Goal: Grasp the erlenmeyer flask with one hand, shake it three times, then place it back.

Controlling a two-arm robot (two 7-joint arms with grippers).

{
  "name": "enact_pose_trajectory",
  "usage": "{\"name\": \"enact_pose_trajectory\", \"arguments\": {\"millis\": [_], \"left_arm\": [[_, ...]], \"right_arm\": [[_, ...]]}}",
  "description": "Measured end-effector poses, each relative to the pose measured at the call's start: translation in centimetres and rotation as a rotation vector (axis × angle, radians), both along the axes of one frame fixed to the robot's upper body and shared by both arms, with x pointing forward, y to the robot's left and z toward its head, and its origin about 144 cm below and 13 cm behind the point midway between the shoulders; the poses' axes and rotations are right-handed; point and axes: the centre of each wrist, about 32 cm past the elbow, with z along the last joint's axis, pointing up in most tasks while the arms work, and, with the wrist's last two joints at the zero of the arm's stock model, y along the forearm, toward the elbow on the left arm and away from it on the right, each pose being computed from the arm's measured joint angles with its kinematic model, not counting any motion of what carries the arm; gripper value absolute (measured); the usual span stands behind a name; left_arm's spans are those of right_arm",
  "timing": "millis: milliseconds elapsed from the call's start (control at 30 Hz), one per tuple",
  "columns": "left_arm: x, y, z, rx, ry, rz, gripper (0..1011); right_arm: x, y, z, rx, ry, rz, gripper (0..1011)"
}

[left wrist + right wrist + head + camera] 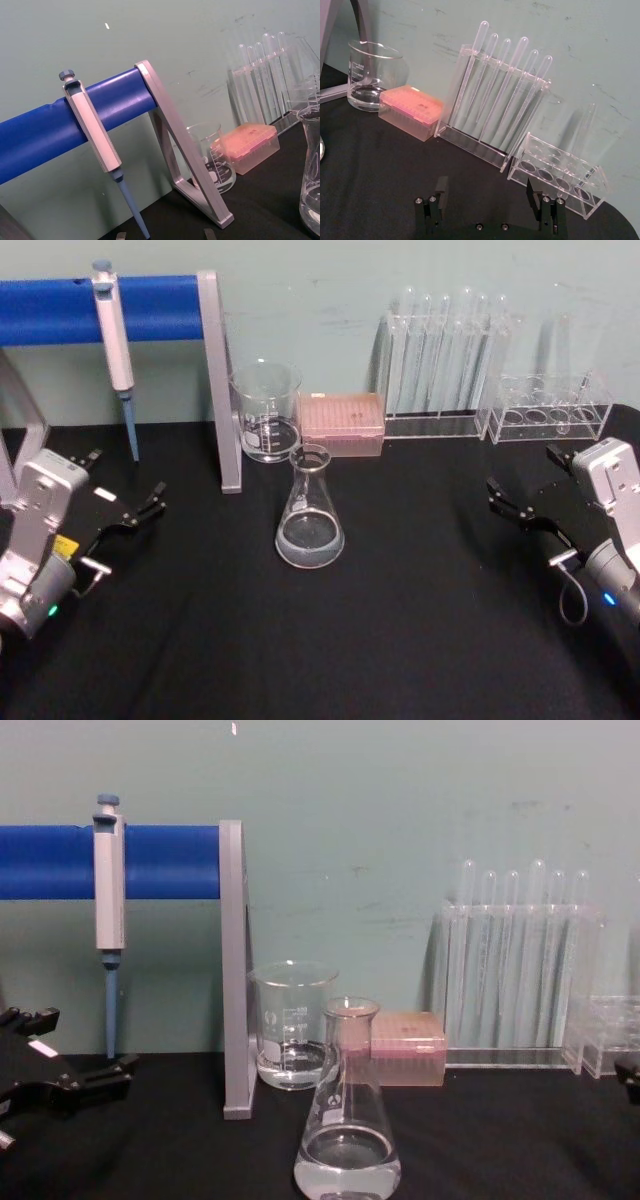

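— Black table (400, 650); where's the erlenmeyer flask (310, 520)?
— Upright between my grippers, well apart from both. On my right gripper (493, 494) and left gripper (156, 500) the fingers are spread, empty, likely awaiting its neck.

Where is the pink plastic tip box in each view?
Head view: the pink plastic tip box sits back centre, by the wall.
Chest view: the box is right of centre.
Left wrist view: the box lies beside the clear glass beaker.
Right wrist view: the box lies beside that beaker.
Shared landmark: the beaker, always next to it.
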Motion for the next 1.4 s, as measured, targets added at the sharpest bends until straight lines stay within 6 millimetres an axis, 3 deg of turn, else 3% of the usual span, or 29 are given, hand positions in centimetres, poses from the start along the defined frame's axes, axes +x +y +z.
{"name": "enact_pose_trajectory", "arguments": {"millis": [767, 1400], "left_arm": [[0.0, 0.0, 0.0, 0.0, 0.0, 0.0, 1001], [0.0, 0.0, 0.0, 0.0, 0.0, 0.0, 1001]], "right_arm": [[0.2, -0.4, 1.0, 0.091, 0.028, 0.047, 1002], [0.6, -0.3, 2.5, 0.239, 0.126, 0.232, 1003]]}}
